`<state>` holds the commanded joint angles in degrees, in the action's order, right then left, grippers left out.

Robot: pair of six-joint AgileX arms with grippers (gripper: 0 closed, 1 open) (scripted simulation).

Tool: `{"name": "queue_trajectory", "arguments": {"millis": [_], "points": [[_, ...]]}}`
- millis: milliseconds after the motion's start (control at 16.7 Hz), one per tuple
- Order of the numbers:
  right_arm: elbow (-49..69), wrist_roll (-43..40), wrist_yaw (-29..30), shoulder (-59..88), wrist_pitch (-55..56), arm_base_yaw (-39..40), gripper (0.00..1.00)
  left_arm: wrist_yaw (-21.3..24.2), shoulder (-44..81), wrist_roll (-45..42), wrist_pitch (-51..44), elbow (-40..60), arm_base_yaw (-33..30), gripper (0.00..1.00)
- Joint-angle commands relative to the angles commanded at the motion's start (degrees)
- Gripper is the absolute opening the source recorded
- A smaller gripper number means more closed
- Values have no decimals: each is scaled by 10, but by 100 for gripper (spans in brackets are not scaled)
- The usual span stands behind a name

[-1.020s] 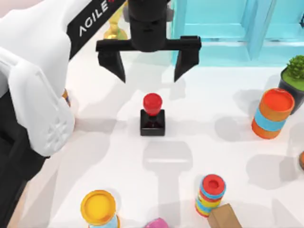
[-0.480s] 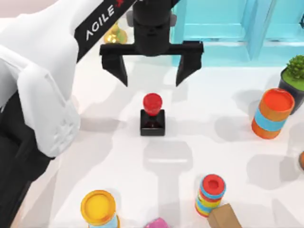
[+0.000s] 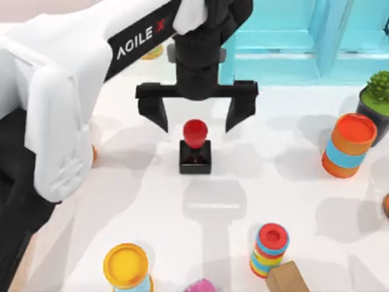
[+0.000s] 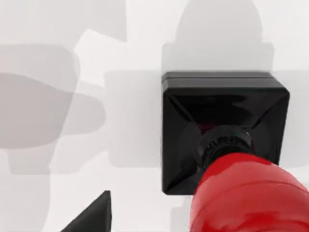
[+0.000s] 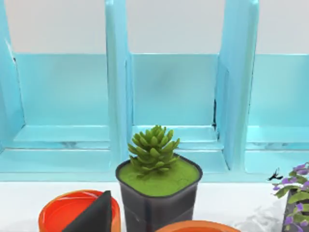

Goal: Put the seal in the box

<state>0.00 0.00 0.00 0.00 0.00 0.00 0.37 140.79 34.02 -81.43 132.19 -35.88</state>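
Observation:
The seal [image 3: 196,152], a black square block with a glossy red knob, stands upright on the white table at centre. My left gripper [image 3: 196,120] hangs open right over it, one black fingertip [image 3: 157,119] on each side of the knob and apart from it. The left wrist view looks straight down on the seal [image 4: 224,130], with the red knob close to the lens. A tan wooden corner [image 3: 287,278] pokes in at the top view's bottom edge; I cannot tell whether it belongs to the box. My right arm is parked off to the right.
A light blue slatted crate [image 3: 304,36] lines the back. At the right stand an orange striped cup [image 3: 347,146] and a potted succulent [image 3: 378,100]. Near the front are a yellow-topped cup [image 3: 126,266] and a red-topped striped cylinder [image 3: 270,248].
My left gripper has come down and toward the seal, from behind it to straddling the red knob. The seal has not moved.

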Motion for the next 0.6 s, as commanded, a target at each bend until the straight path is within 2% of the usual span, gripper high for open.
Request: {"name": "queue_trajectory", "arguments": {"millis": [300,600], "points": [[0,0,0,0,0,0,100,0,-20,1,99,-119,-1,100],[0,0,0,0,0,0,100,0,-22,1,112,-133,-1,100]]}}
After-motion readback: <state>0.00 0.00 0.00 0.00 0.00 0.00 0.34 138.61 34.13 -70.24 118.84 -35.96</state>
